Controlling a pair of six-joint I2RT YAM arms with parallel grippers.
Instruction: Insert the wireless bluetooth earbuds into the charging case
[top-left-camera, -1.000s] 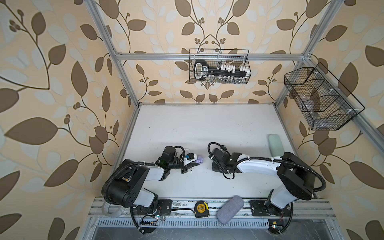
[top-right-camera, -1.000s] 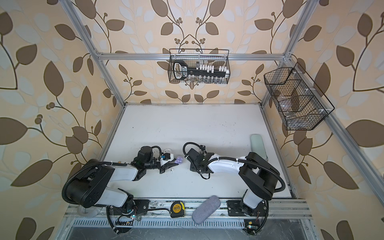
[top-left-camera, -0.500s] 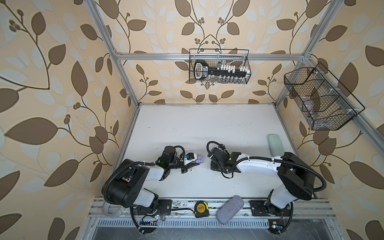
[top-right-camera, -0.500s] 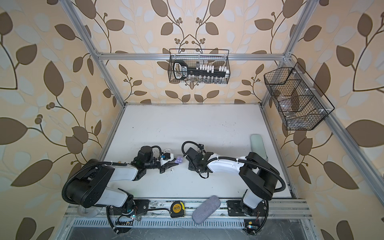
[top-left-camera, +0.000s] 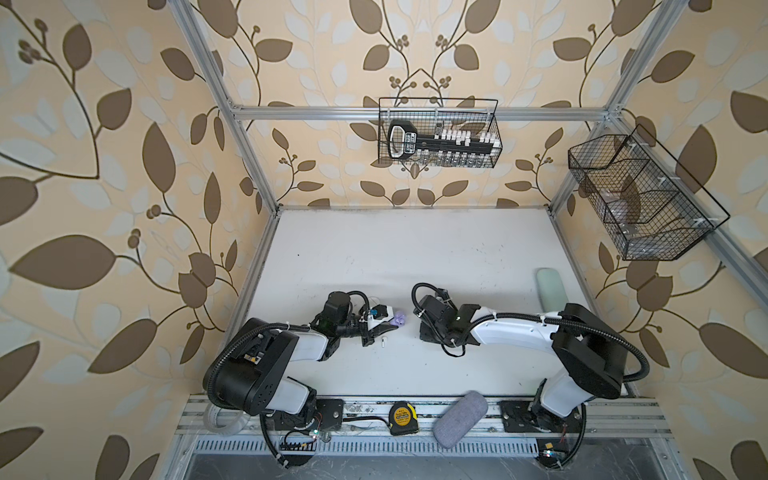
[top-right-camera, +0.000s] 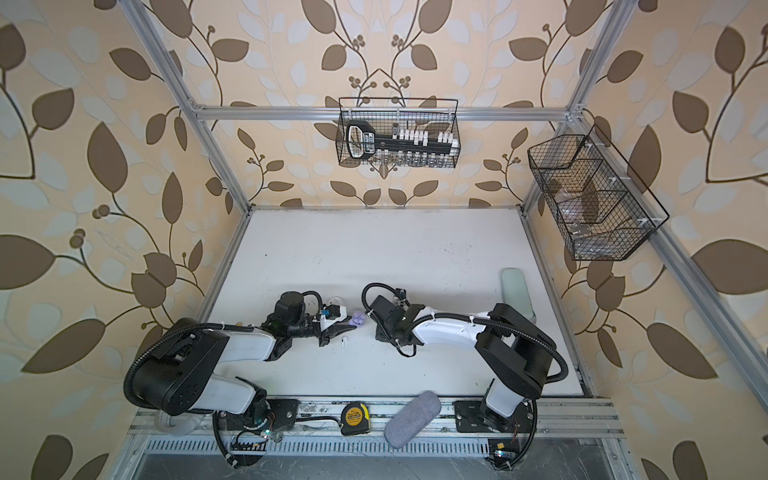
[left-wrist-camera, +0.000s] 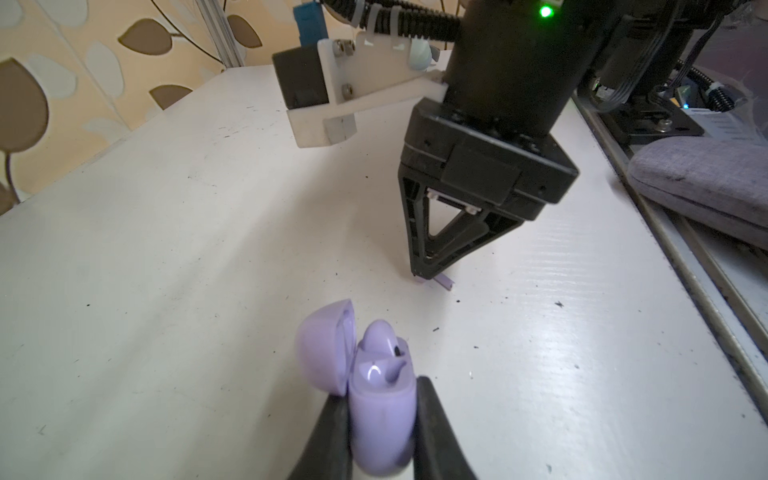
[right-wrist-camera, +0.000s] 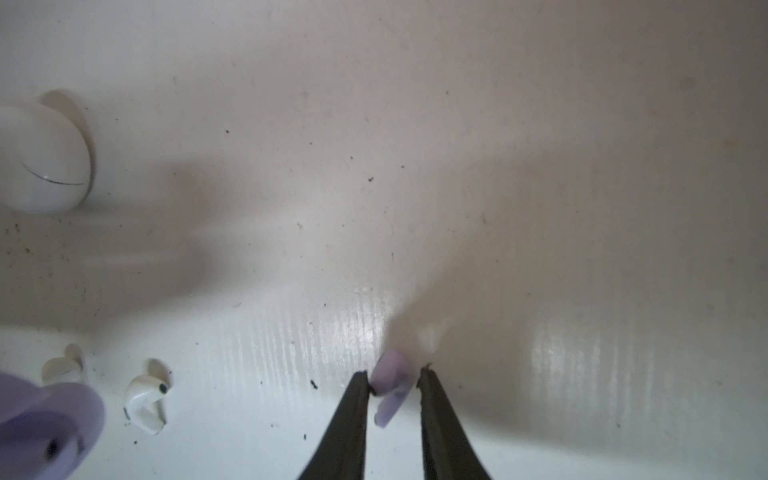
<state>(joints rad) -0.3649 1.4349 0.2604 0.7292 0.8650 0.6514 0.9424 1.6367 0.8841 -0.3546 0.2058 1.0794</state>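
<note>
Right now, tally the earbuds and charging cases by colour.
White earbuds: 2
Lavender earbuds: 2
White case: 1
Lavender case: 1
Total: 6

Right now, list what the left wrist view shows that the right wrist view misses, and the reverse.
Left wrist only: the left gripper shut on the lavender case, and the grey pouch. Right wrist only: the closed white case and two white earbuds on the table. Both: the lavender case and the loose lavender earbud between the right gripper's open fingertips.
</note>
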